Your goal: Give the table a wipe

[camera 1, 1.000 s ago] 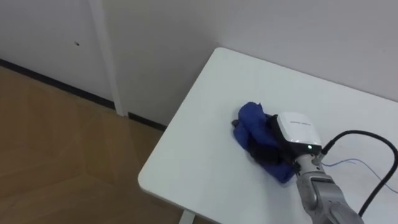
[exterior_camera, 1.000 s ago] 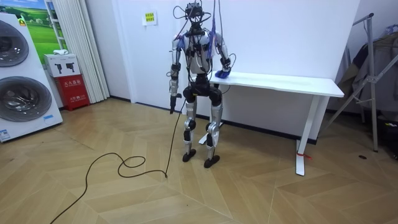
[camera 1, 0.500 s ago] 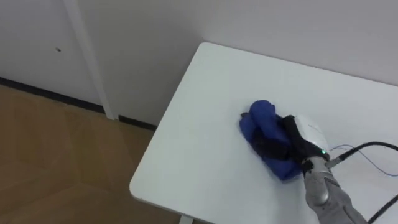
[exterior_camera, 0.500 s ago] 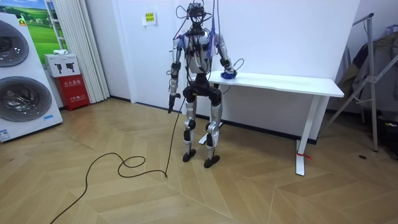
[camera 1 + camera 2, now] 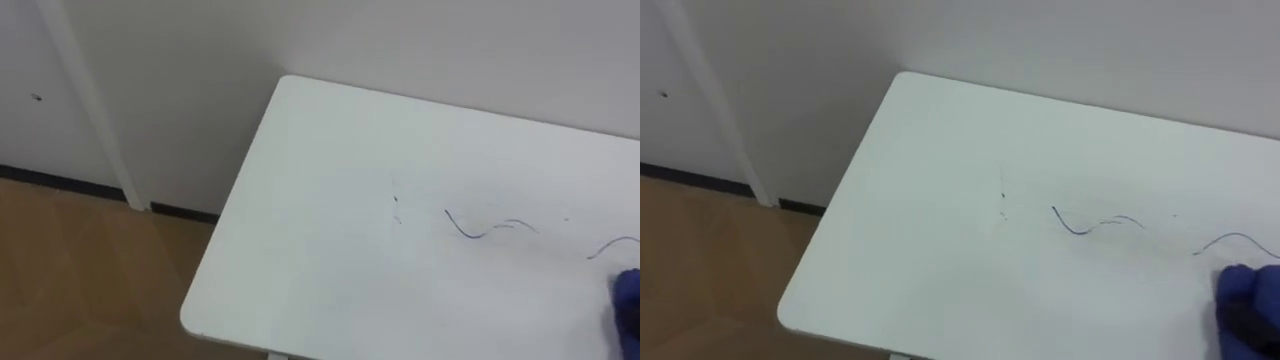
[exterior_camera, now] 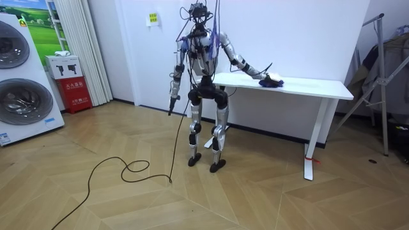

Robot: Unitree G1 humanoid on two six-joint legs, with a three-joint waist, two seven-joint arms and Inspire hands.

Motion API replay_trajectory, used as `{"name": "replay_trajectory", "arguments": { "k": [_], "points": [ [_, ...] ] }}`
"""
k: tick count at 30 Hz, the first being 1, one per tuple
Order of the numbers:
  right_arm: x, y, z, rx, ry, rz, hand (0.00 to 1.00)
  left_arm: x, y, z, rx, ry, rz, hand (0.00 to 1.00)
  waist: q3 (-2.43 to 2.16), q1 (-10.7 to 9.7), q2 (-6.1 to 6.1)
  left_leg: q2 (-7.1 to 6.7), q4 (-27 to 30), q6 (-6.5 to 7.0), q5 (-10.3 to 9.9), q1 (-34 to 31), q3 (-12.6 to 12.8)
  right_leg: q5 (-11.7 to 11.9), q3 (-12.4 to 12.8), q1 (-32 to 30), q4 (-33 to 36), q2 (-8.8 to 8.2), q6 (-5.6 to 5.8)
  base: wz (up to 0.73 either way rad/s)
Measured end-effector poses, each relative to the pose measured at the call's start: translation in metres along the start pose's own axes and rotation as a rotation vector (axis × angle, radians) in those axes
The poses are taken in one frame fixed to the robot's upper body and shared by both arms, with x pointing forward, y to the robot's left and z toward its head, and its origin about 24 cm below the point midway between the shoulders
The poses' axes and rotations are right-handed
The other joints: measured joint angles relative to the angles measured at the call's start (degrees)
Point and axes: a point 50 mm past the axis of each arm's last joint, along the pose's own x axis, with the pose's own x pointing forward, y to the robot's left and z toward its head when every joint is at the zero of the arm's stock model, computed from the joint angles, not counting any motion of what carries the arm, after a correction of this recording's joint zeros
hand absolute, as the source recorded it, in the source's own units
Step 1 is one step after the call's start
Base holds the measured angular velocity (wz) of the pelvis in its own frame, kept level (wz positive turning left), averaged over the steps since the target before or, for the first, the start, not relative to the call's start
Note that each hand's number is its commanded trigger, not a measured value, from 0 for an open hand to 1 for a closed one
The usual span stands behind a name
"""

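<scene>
The white table [image 5: 320, 210] stands against the wall, and I stand at its left end in the room view. Thin blue pen squiggles [image 5: 488, 228] cross its top, with another stroke [image 5: 1225, 240] further right. A crumpled blue cloth [image 5: 1250, 300] lies on the table at the right edge of the eye views. In the room view my right arm reaches far along the table [image 6: 319, 86], with my right hand [image 6: 267, 79] on top of the cloth [image 6: 276, 82]. My left hand [image 6: 170, 105] hangs idle at my side, fingers relaxed.
The table's left end and front corner [image 5: 195, 320] drop off to wooden floor [image 5: 70, 270]. A white wall runs behind the table. In the room view, washing machines [image 6: 22, 83] stand at the left and a metal rack [image 6: 383, 76] at the right.
My right hand has swept the blue cloth to the right along the table, from near the left end towards the middle. The head camera has shifted, and blue pen marks now show.
</scene>
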Motion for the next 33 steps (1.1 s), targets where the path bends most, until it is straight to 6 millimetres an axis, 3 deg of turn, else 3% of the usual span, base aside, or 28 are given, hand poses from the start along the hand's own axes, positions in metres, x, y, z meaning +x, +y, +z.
{"name": "replay_trajectory", "arguments": {
  "k": [3,4,5,6,7,8,9,10,11,13,15,18,20,24,28,29,30,32,33],
  "points": [
    [-0.001,0.004,0.011,-0.067,-0.029,0.006,1.00,0.000,-0.008,0.006,0.041,-0.018,-0.028,0.00,0.28,1.5,-0.17,0.12,0.3,-0.05,-0.1,0.5,0.8,0.1,1.1,-0.1,0.3,0.09,-0.09,-0.20],
    [-0.002,0.007,0.020,-0.130,-0.069,0.008,1.00,0.000,-0.013,0.009,0.063,-0.027,-0.043,0.00,0.11,2.4,0.40,0.28,0.3,-0.09,-0.1,0.5,1.3,0.1,1.8,-0.4,0.5,0.21,-0.17,-0.41],
    [-0.005,0.012,0.037,-0.207,-0.145,0.014,1.00,0.000,-0.018,0.012,0.092,-0.038,-0.060,0.00,0.33,3.7,0.29,0.61,0.3,-0.18,-0.1,0.4,2.4,0.2,2.5,-1.3,1.2,0.32,-0.38,-0.43],
    [-0.007,0.016,0.047,-0.247,-0.194,0.021,1.00,0.000,-0.020,0.012,0.102,-0.039,-0.066,0.00,0.17,4.3,0.56,0.76,0.3,-0.25,0.0,0.1,2.8,0.3,2.8,-1.7,1.2,0.45,-0.56,-0.47],
    [-0.016,0.026,0.070,-0.321,-0.306,0.036,1.00,0.000,-0.024,0.016,0.119,-0.046,-0.082,0.00,0.27,6.0,0.37,1.12,0.2,-0.44,0.1,-0.1,3.8,0.5,3.9,-2.6,1.2,0.86,-0.91,-0.36],
    [-0.029,0.040,0.101,-0.394,-0.449,0.063,1.00,0.000,-0.027,0.019,0.134,-0.055,-0.094,0.00,0.40,6.9,0.41,1.40,0.2,-0.63,0.2,-0.4,4.1,0.8,4.2,-3.0,1.2,1.13,-1.21,-0.26],
    [-0.037,0.047,0.117,-0.428,-0.524,0.075,1.00,0.000,-0.029,0.022,0.141,-0.061,-0.099,0.00,0.58,7.2,0.34,1.48,0.2,-0.74,0.3,-0.6,4.0,0.8,4.1,-3.2,1.2,1.22,-1.28,-0.05],
    [-0.053,0.060,0.147,-0.483,-0.665,0.098,1.00,0.001,-0.033,0.029,0.151,-0.078,-0.110,0.00,0.88,8.4,0.25,1.65,0.4,-0.90,0.4,-1.2,4.0,0.9,4.1,-3.7,1.2,1.43,-1.46,0.18],
    [-0.068,0.071,0.175,-0.513,-0.774,0.115,1.00,0.001,-0.037,0.037,0.160,-0.098,-0.121,0.00,1.46,9.0,0.12,1.68,0.5,-1.15,0.5,-1.8,3.4,0.9,4.0,-4.2,1.0,1.62,-1.57,0.22],
    [-0.083,0.080,0.202,-0.541,-0.876,0.130,1.00,0.000,-0.042,0.043,0.174,-0.115,-0.135,0.00,1.50,11.1,0.06,1.68,0.4,-1.27,0.7,-2.4,2.7,0.8,3.6,-4.7,0.7,1.66,-1.63,0.31],
    [-0.086,0.082,0.211,-0.542,-0.902,0.136,1.00,0.000,-0.041,0.038,0.181,-0.102,-0.137,0.00,1.44,12.7,0.06,1.50,0.4,-1.28,0.8,-2.8,1.8,0.8,2.4,-4.6,0.0,1.53,-1.62,0.31],
    [-0.083,0.081,0.205,-0.536,-0.886,0.145,1.00,-0.001,-0.033,0.014,0.173,-0.031,-0.127,0.00,1.32,12.0,0.06,1.27,0.4,-1.28,0.8,-2.6,0.5,0.7,0.7,-3.1,0.0,1.23,-1.47,0.34],
    [-0.076,0.082,0.186,-0.482,-0.846,0.181,1.00,-0.002,-0.029,0.002,0.184,0.001,-0.121,0.00,1.23,10.5,0.12,0.85,0.5,-1.28,0.8,-2.0,0.3,0.5,-0.4,-1.9,-0.1,0.77,-1.13,0.47],
    [-0.060,0.080,0.152,-0.296,-0.703,0.231,1.00,-0.002,-0.027,0.005,0.175,-0.015,-0.110,0.00,1.03,9.4,0.40,0.43,0.4,-0.96,0.7,-1.7,1.0,-0.2,-1.1,-0.5,0.0,-0.21,0.05,0.41],
    [-0.036,0.065,0.106,-0.146,-0.483,0.192,1.00,-0.001,-0.013,0.000,0.096,0.005,-0.057,0.00,0.30,7.7,1.18,-0.28,0.4,0.12,0.4,-1.2,0.5,-0.5,-3.3,1.0,-0.1,-0.95,0.40,0.18],
    [-0.027,0.057,0.090,-0.128,-0.408,0.160,1.00,-0.001,-0.009,-0.004,0.079,0.015,-0.044,0.00,-0.13,6.7,1.03,-0.54,0.6,0.40,0.3,-1.3,0.3,-0.6,-4.0,1.3,0.0,-1.24,0.71,0.09],
    [-0.024,0.053,0.082,-0.118,-0.370,0.147,1.00,-0.001,-0.008,-0.005,0.071,0.020,-0.039,0.00,-0.15,6.2,0.99,-0.58,0.6,0.45,0.2,-1.3,0.2,-0.6,-4.0,1.6,0.0,-1.29,0.73,0.15],
    [-0.014,0.034,0.042,-0.087,-0.216,0.099,1.00,-0.001,-0.002,-0.006,0.050,0.029,-0.014,0.00,-0.46,5.0,0.53,-0.65,1.1,0.65,0.1,-1.2,0.0,-0.6,-3.7,2.0,0.1,-1.28,0.74,0.04],
    [-0.013,0.031,0.034,-0.084,-0.189,0.091,1.00,-0.001,-0.001,-0.006,0.051,0.029,-0.011,0.00,-0.48,4.8,0.49,-0.65,1.2,0.65,0.1,-1.2,0.0,-0.6,-3.7,2.0,0.1,-1.26,0.75,-0.09]
  ]
}}
